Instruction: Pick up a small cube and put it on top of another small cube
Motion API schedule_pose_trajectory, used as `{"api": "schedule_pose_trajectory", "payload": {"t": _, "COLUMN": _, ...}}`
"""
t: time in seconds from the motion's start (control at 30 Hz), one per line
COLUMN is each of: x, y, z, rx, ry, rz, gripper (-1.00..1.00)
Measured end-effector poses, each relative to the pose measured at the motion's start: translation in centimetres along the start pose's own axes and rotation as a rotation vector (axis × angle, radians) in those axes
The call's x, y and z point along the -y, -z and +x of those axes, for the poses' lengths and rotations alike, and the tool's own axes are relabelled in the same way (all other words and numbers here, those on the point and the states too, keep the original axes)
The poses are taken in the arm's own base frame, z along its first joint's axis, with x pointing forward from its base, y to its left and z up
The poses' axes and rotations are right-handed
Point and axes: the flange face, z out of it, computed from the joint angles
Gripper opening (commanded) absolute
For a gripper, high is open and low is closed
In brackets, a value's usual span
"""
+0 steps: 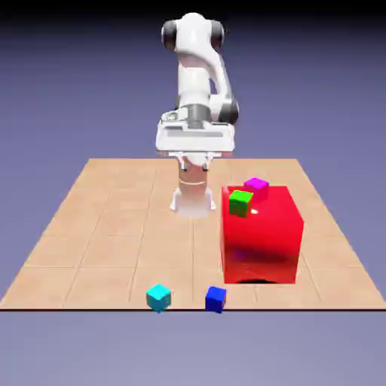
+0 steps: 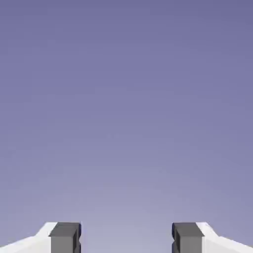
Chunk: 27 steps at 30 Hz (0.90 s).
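We see our jaws (image 2: 126, 238) spread wide apart, with only the backdrop (image 2: 126, 123) between the tips; they hold nothing. Our arm (image 1: 194, 68) rises over the far side of the bench (image 1: 128, 234), its hand (image 1: 195, 138) raised. The cyan cube (image 1: 158, 298) and blue cube (image 1: 215, 299) sit near the bench's front edge, apart. The green cube (image 1: 240, 203) and magenta cube (image 1: 257, 186) show at the big red block (image 1: 261, 241).
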Motion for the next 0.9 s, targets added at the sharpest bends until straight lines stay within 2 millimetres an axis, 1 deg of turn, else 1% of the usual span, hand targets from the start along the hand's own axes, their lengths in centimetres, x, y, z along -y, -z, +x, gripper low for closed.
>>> {"api": "schedule_pose_trajectory", "payload": {"t": 0.2, "x": 1.5, "y": -6.3, "z": 0.3, "rx": 0.139, "ry": -0.063, "rz": -0.163, "gripper": 0.00}}
{"api": "schedule_pose_trajectory", "payload": {"t": 0.4, "x": 2.1, "y": -13.1, "z": -0.4, "rx": 0.278, "ry": -0.135, "rz": -0.323, "gripper": 0.00}}
{"api": "schedule_pose_trajectory", "payload": {"t": 0.63, "x": 1.8, "y": -20.9, "z": -2.3, "rx": 0.438, "ry": -0.233, "rz": -0.507, "gripper": 0.00}}
{"api": "schedule_pose_trajectory", "payload": {"t": 0.9, "x": 0.2, "y": -29.3, "z": -5.6, "rx": 0.620, "ry": -0.356, "rz": -0.712, "gripper": 0.00}}
